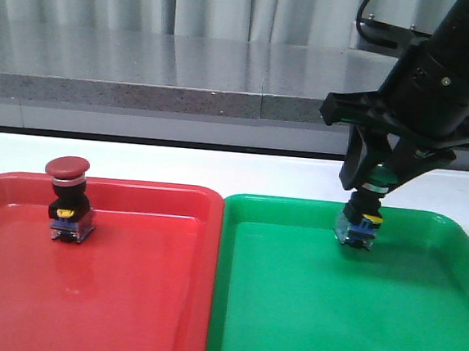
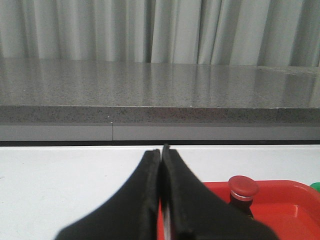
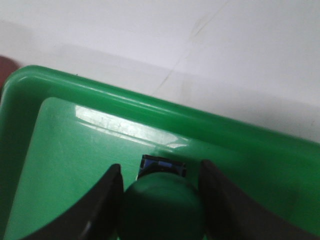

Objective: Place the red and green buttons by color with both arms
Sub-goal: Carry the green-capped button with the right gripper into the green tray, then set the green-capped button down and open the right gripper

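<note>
Green button [image 1: 361, 222] is held upright in the right tool [image 1: 371, 186], long axis vertical, cap up between the fingers, clear-blue base just at or just above the floor of the green tray [image 1: 419, 323] near its far rim; contact cannot be told. In the right wrist view the fingers [image 3: 102, 210] are seen close on either side of the green cap, grasping it. Release straight down is judged to be what remains. Red button [image 1: 68, 202] is seen standing upright in the red tray [image 1: 125, 297], well apart from either tool. Left tool [image 2: 161, 200] is clenched, fingers pressed together, nothing held, drawn back over the white bench [image 2: 60, 180].
</note>
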`<state>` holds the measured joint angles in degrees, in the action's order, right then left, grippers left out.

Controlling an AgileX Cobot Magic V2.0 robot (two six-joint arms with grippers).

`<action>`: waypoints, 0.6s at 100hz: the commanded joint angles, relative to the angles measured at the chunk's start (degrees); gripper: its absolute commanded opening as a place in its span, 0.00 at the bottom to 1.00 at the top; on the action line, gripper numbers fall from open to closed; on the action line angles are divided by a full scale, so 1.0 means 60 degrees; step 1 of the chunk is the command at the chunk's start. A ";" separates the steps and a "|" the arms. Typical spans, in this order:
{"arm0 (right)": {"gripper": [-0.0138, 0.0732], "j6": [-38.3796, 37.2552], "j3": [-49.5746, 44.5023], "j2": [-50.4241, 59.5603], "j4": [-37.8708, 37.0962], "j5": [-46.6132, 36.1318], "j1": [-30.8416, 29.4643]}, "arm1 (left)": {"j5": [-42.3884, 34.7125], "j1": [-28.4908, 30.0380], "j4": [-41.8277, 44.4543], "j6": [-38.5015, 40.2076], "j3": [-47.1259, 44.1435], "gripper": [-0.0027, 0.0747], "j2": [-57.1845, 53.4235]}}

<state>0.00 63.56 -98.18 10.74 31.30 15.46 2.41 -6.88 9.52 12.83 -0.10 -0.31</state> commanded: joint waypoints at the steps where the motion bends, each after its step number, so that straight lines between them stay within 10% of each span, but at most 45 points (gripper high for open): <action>1: 0.35 0.0000 0.0214 0.0278 0.0105 -0.0463 0.0018 | -0.0755 0.0019 0.0001 0.0045 -0.0388 0.01 -0.0281; 30: 0.37 0.0000 0.0214 -0.0059 0.0117 -0.0315 0.0018 | -0.0755 0.0019 0.0001 0.0045 -0.0388 0.01 -0.0281; 60: 0.74 0.0000 0.0231 -0.0051 0.0158 -0.0248 0.0018 | -0.0755 0.0019 0.0001 0.0045 -0.0388 0.01 -0.0281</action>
<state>0.00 63.66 -100.60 11.09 31.04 15.46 2.41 -6.88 9.52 12.83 -0.10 -0.31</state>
